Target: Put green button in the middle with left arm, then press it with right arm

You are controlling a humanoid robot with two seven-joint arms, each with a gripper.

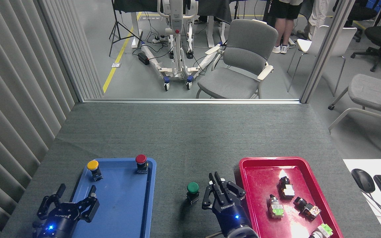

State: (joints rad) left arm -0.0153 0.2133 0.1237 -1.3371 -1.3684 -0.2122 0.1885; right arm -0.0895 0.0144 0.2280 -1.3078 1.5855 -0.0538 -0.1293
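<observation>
Grey felt covers the desk [184, 132], with a grey chair [240, 62] on the floor beyond its far edge. The green button [192, 191] stands upright on the bare middle [190, 155] of the desk, between the blue tray [124, 205] on the left and the red tray [263, 165] on the right. The right hand [217, 186] sits just right of the green button, near it, fingers drawn together into a closed point. The left hand [74, 198] hovers at the near left corner of the blue tray, fingers spread open and holding nothing. A yellow button [93, 169] and a red button [141, 163] stand at the far end of the blue tray. Small switch parts [288, 198] lie in the red tray.
</observation>
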